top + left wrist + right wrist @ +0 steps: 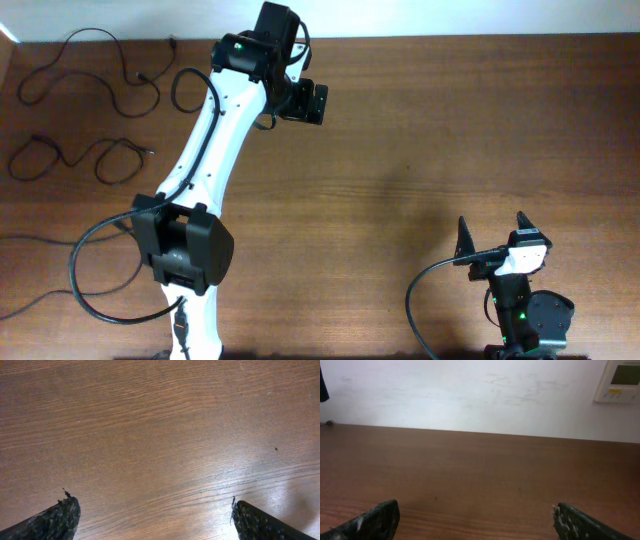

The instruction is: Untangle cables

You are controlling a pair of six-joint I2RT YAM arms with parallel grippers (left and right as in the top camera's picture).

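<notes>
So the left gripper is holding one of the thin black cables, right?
No. The left gripper is open and holds nothing, as the left wrist view shows. The cables lie on the table, away from it.

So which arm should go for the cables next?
Left, probably. The left gripper, open, hangs over bare table at the far middle, much closer to the cables lying at the far left. The right gripper, also open, sits at the near right corner, across the table from them.
</notes>
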